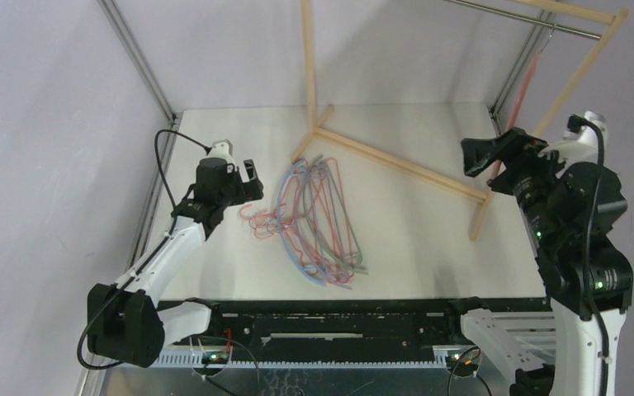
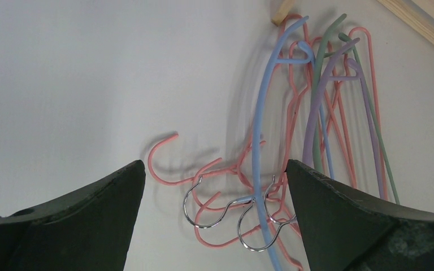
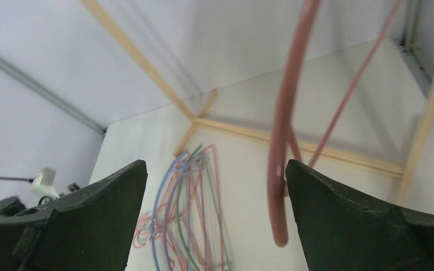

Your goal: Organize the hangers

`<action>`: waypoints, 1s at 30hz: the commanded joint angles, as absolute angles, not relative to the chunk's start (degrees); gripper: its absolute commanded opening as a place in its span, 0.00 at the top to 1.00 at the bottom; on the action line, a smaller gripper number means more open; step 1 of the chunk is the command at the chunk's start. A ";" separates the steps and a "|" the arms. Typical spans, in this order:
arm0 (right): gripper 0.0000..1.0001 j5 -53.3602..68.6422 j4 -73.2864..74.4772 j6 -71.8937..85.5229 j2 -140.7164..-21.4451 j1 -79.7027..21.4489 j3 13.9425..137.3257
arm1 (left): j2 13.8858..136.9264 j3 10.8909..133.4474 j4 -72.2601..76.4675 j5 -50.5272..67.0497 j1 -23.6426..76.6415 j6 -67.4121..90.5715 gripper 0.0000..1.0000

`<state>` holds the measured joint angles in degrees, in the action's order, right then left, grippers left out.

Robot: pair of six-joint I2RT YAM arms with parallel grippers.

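While one salmon hanger [image 3: 282, 124] hangs, the heap [image 1: 322, 223] holds one blue hanger [image 2: 258, 141].

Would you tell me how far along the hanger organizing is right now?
Done: one salmon hanger hangs on the rack's metal rail. In hand: nothing; the right gripper stands open around that hanger, the left gripper open above the pile. Left: that pile of hangers, tangled on the table.

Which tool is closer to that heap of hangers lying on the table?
Left. The left tool sits right beside the heap; the right tool is off by the rack.
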<state>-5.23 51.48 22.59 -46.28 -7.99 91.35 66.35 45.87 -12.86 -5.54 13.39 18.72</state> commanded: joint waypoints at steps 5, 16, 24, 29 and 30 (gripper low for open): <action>0.00 -9.41 45.91 17.59 -57.46 -21.39 97.11 | 66.91 47.69 -10.23 -4.53 13.72 19.57 0.00; 0.00 -20.34 46.15 8.96 -74.48 -42.68 104.85 | 68.14 48.39 -10.62 -5.21 13.78 18.18 0.00; 0.04 -17.17 48.85 12.88 -79.51 -49.80 97.16 | 68.49 46.65 -9.62 -6.03 13.76 18.35 0.00; 0.08 -17.89 47.17 10.92 -81.40 -57.40 86.51 | 69.51 45.58 -8.65 -6.96 13.76 19.60 0.00; 0.10 -16.68 46.64 10.78 -81.77 -58.21 84.63 | 69.56 45.26 -8.27 -7.13 13.77 19.98 0.00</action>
